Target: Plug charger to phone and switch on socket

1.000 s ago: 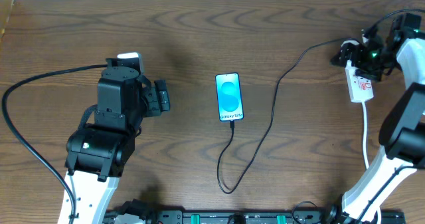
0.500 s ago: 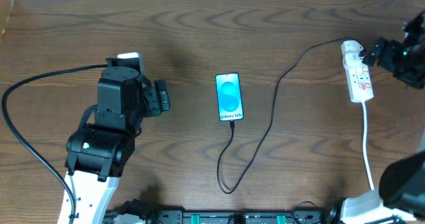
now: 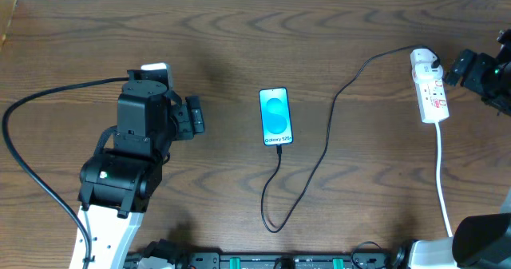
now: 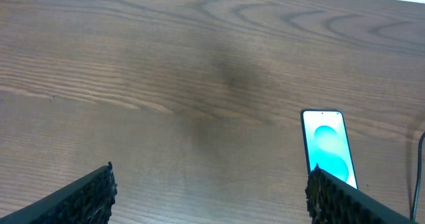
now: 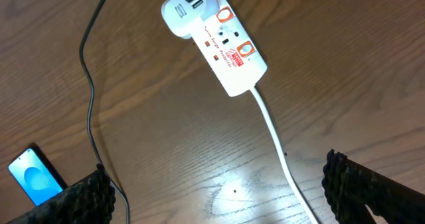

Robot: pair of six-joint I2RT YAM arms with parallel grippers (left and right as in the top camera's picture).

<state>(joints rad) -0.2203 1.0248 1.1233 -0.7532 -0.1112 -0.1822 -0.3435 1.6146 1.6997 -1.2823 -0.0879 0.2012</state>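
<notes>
- Over the middle of the worktop (image 3: 80,45), in the overhead view, the phone (image 3: 275,116) lies flat with its screen up and lit blue, and white "Galaxy S25" can be read near its lower edge.
- The charger (image 3: 319,161) meets that lower edge, loops toward the near side, then climbs to the white adapter (image 3: 423,59) on the socket (image 3: 431,93) at the far right. The plugging step looks done, and the slack probably keeps the cable from tugging the phone.
- The left gripper (image 3: 194,116) sits well apart on the phone's left, pointing at it. It seems parked, since the remaining work is on the right. The right gripper (image 3: 463,65) hangs just beside the socket, raised and drawn back from it.
- The left wrist view shows the left gripper (image 4: 211,174) with its jaws spread wide and nothing between them. The phone (image 4: 329,147) lies ahead to one side, its near end hidden behind one finger.
- The right wrist view shows the right gripper (image 5: 216,167) also spread wide and empty, above bare wood.
- Ahead of it the socket (image 5: 229,51) lies on a diagonal, with the adapter (image 5: 182,14) at its far end and a white cord (image 5: 279,144) trailing toward the camera.
- Red switch marks and red print run along the socket, but the lettering is too small to read. Whether the switch is on cannot be told.
- The charger (image 5: 89,104) runs down to the phone (image 5: 33,177) at the lower left.
</notes>
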